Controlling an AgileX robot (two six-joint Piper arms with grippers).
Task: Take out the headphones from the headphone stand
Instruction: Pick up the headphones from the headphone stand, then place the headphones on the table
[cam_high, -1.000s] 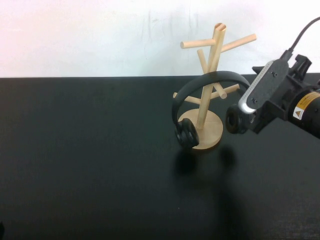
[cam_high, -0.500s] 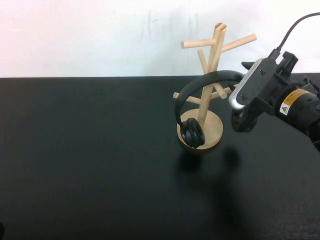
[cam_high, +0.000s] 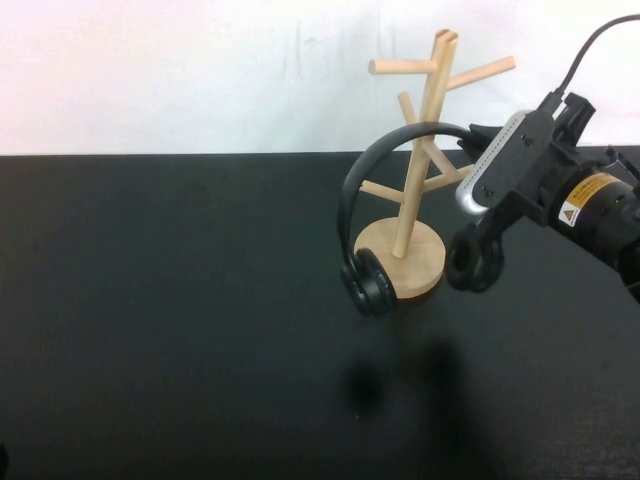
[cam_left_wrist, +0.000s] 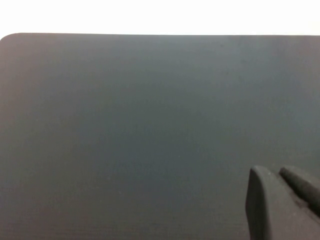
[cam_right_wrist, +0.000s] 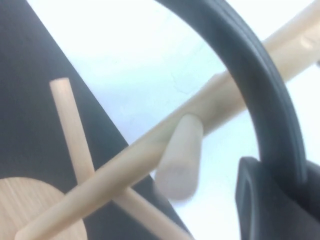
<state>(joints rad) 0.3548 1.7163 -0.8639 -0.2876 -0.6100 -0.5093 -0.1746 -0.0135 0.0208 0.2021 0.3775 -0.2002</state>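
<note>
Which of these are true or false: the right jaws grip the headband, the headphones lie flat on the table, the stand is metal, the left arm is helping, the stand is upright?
1. The right gripper has its jaws shut on the headphones at the headband. True.
2. The headphones lie flat on the table. False: they hang in the air around the headphone stand.
3. The stand is metal. False: it is light wood with pegs.
4. The left gripper is helping. False: it hangs over bare table, away from the stand.
5. The stand is upright on its round base. True.
</note>
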